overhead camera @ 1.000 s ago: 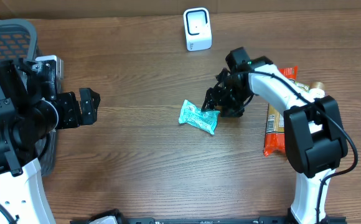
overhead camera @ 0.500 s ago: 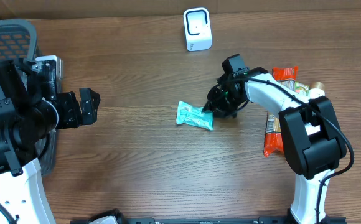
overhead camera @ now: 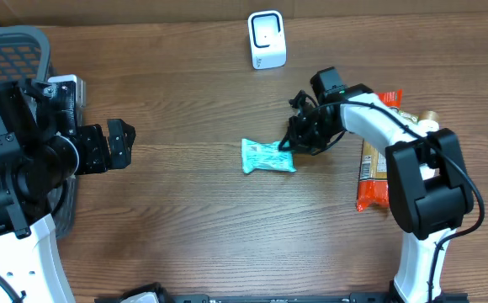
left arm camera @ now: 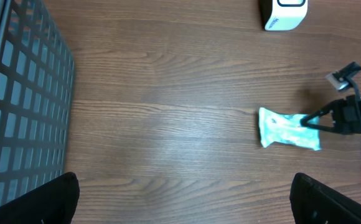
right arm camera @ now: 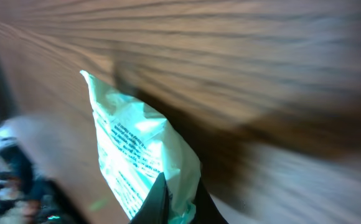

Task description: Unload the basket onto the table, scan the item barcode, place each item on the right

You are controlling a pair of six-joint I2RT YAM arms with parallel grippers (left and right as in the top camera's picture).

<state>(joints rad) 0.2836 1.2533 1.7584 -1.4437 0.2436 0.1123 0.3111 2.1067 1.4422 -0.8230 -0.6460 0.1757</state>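
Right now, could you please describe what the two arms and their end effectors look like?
The left arm and right arm have white shells with black joints; a thin black cable runs along the right one. The left end effector and right end effector are black and blocky.

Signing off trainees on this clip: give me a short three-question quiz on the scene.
1. True or false: the left gripper is open and empty.
2. The right gripper pinches: A a metal spoon, B the crinkly teal plastic snack packet, C a glass cup.
3. The long orange snack wrapper lies beside which arm's base?
Key: 1 true; 2 B; 3 the right arm's.
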